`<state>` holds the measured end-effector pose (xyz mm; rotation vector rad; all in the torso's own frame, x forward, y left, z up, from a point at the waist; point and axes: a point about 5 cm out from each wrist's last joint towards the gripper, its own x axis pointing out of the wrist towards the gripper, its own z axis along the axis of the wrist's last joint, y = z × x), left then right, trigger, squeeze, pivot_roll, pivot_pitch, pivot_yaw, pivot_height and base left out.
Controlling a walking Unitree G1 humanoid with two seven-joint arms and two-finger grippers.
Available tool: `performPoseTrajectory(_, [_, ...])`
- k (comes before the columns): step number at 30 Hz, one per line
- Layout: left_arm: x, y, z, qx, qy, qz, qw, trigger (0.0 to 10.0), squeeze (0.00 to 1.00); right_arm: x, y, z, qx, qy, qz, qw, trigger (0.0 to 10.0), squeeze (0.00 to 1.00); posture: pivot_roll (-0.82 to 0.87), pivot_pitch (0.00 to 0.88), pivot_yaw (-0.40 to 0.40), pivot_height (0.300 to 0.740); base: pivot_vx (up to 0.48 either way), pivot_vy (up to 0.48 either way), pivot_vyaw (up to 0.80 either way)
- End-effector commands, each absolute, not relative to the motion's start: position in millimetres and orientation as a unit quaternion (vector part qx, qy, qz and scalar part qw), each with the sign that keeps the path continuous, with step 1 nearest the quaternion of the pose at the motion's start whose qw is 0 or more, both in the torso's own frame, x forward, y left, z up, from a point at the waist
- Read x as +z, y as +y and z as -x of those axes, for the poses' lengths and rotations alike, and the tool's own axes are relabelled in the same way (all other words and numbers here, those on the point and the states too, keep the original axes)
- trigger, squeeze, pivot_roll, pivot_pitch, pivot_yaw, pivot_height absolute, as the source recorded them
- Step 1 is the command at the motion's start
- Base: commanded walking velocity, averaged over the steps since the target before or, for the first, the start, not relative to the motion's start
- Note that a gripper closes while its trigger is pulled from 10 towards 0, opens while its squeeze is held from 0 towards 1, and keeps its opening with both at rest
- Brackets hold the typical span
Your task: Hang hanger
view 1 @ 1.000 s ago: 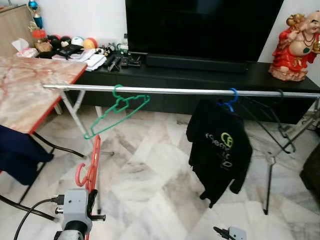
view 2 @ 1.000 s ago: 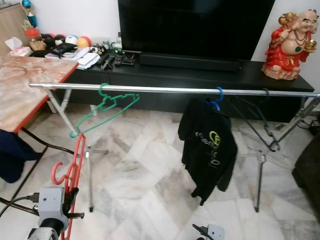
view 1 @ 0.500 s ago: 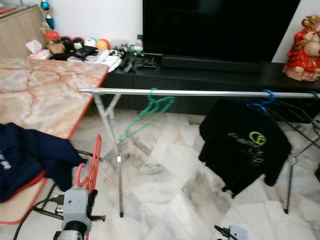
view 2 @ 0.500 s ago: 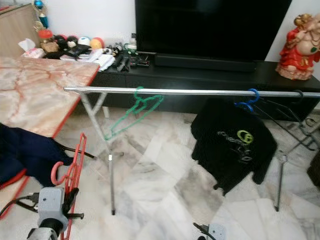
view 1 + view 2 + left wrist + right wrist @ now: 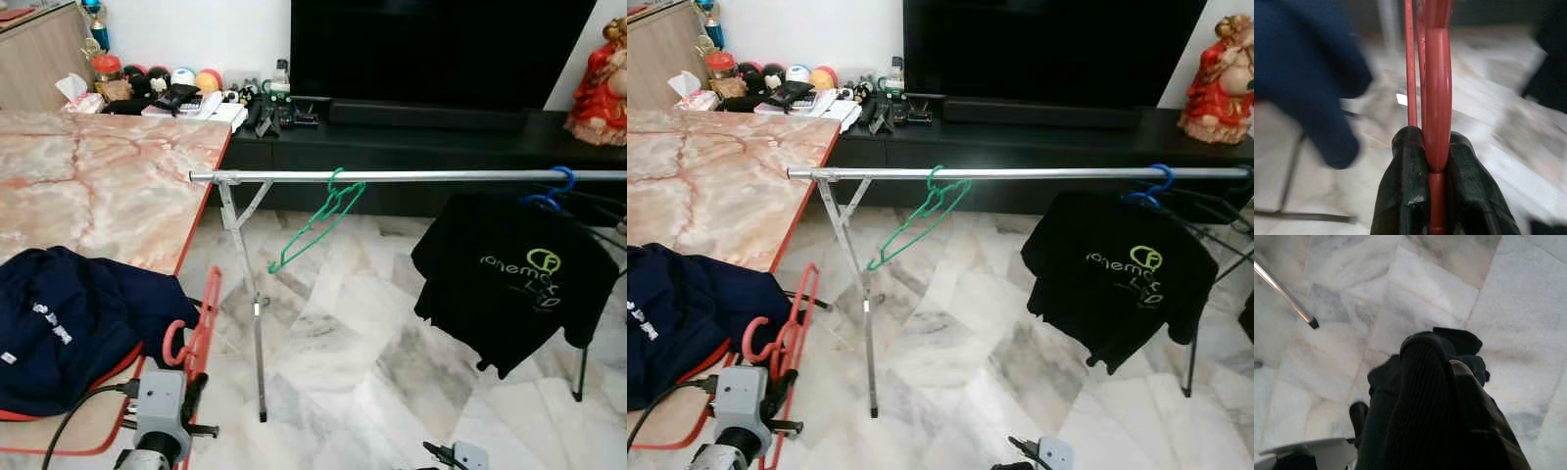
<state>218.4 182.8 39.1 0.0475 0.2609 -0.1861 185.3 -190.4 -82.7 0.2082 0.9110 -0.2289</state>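
Red hanger [image 5: 200,328] clamped upright between left gripper [image 5: 1432,161] fingers, below steel rail [image 5: 392,176] (green hanger [image 5: 315,220] hooked there), right gripper [image 5: 1440,377] fingers pressed together, holding nothing.

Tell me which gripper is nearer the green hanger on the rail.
Left. The left gripper, clamped on the red hanger, sits below and left of the green hanger. The right gripper hangs low over the floor, further off.

The long silver clothes rail [image 5: 411,176] is cut off at the right edge, and its right support is partly hidden. The red figurine [image 5: 1217,73] is cropped at that edge. The red plastic hanger [image 5: 1438,93] runs off the top of the left wrist view, whose background is blurred. The navy garment [image 5: 681,308] on the marble tabletop [image 5: 715,186] is cut off at the left edge.
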Motion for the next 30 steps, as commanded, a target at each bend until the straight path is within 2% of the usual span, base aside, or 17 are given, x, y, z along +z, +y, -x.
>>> performPoseTrajectory(1, [34, 176, -213, -0.165, 0.159, -0.051, 0.972, 10.0, 0.00, -80, -195, -188, -0.119, 0.414, -0.110, 0.895, 10.0, 0.00, 0.07, 0.038, -0.008, 0.740, 0.000, 0.000, 0.00])
performPoseTrajectory(9, [37, 172, -212, -0.289, 0.200, -0.104, 0.931, 10.0, 0.00, -73, -195, -196, -0.103, 0.369, -0.116, 0.916, 10.0, 0.00, 0.07, 0.042, -0.010, 0.740, 0.000, 0.000, 0.00])
performPoseTrajectory(10, [37, 171, -212, -0.307, 0.207, -0.113, 0.922, 10.0, 0.00, -65, -196, -210, -0.096, 0.345, -0.114, 0.927, 10.0, 0.00, 0.07, 0.043, -0.013, 0.740, 0.000, 0.000, 0.00])
performPoseTrajectory(11, [36, 169, -212, -0.334, 0.219, -0.127, 0.908, 10.0, 0.00, -33, -199, -255, -0.083, 0.275, -0.107, 0.952, 10.0, 0.00, 0.07, 0.045, -0.014, 0.740, 0.000, 0.000, 0.00])
performPoseTrajectory(13, [32, 166, -208, -0.378, 0.241, -0.168, 0.878, 10.0, 0.00, -2, -200, -289, -0.058, 0.221, -0.081, 0.970, 10.0, 0.00, 0.07, 0.045, -0.014, 0.740, 0.000, 0.000, 0.00])
performPoseTrajectory(14, [29, 166, -206, -0.400, 0.252, -0.190, 0.861, 10.0, 0.00, 10, -197, -301, -0.035, 0.198, -0.053, 0.978, 10.0, 0.00, 0.06, 0.047, -0.014, 0.740, 0.000, 0.000, 0.00])
performPoseTrajectory(19, [28, 168, -208, -0.415, 0.266, -0.213, 0.843, 10.0, 0.00, 36, -193, -322, -0.020, 0.141, -0.047, 0.989, 10.0, 0.00, 0.05, 0.049, -0.014, 0.740, 0.000, 0.000, 0.00])
performPoseTrajectory(21, [28, 169, -209, -0.416, 0.270, -0.218, 0.841, 10.0, 0.00, 40, -194, -325, -0.020, 0.135, -0.049, 0.989, 10.0, 0.00, 0.05, 0.049, -0.014, 0.740, 0.000, 0.000, 0.00])
performPoseTrajectory(23, [27, 170, -207, -0.428, 0.286, -0.213, 0.830, 10.0, 0.00, 38, -191, -327, 0.004, 0.165, -0.025, 0.986, 10.0, 0.00, 0.05, 0.054, -0.016, 0.740, 0.000, 0.000, 0.00])
performPoseTrajectory(26, [30, 172, -203, -0.458, 0.310, -0.209, 0.806, 10.0, 0.00, 31, -188, -325, 0.018, 0.212, 0.004, 0.977, 10.0, 0.00, 0.05, 0.059, -0.016, 0.740, 0.000, 0.000, 0.00])
performPoseTrajectory(30, [36, 172, -204, -0.497, 0.333, -0.192, 0.778, 10.0, 0.00, 30, -182, -327, 0.023, 0.236, -0.004, 0.971, 10.0, 0.00, 0.05, 0.060, -0.014, 0.740, 0.000, 0.000, 0.00])
